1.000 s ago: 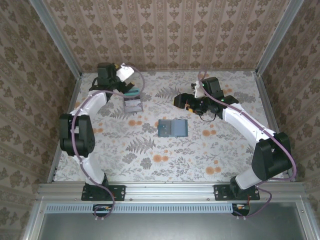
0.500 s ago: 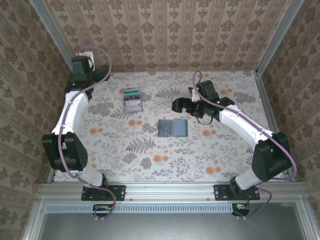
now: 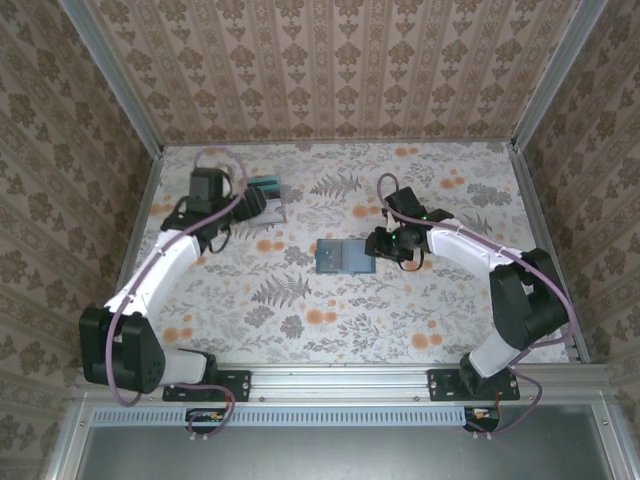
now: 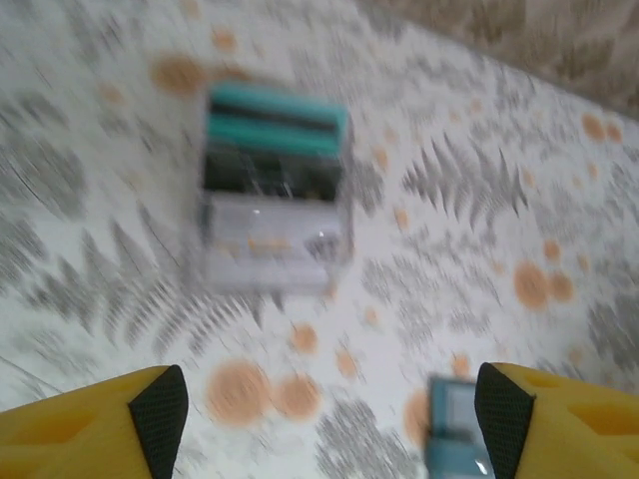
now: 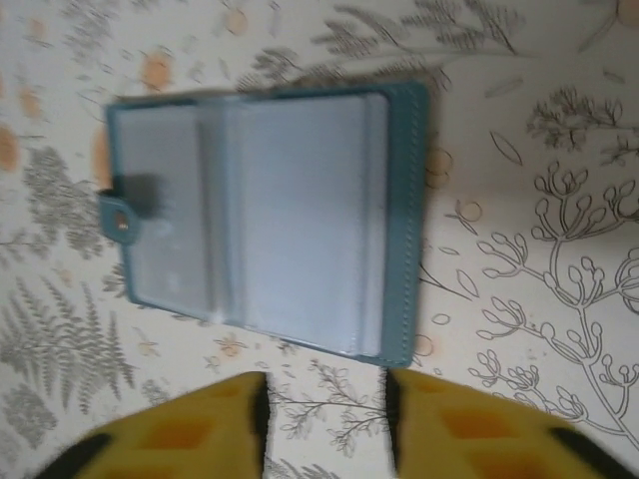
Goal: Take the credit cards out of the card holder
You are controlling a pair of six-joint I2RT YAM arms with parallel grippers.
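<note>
top: card holder (image 3: 344,257) laid open flat mid-tabletop (image 3: 300,320), sleeves exposed for picking; right fingers (image 3: 383,243) placed just beside its right edge | left wrist: left fingers (image 4: 160,409) spread wide, empty; clear box of cards seen lying ahead | right wrist: right fingers (image 5: 230,424) drawn narrow, nothing grasped, lined up on the card holder (image 5: 270,215) edge

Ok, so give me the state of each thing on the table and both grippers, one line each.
card holder: lying open and flat on the table.
clear box with a teal card and others in it: on the table.
left gripper: open wide, empty.
right gripper: fingers narrowly apart, nothing between them, close to the holder's edge.
</note>
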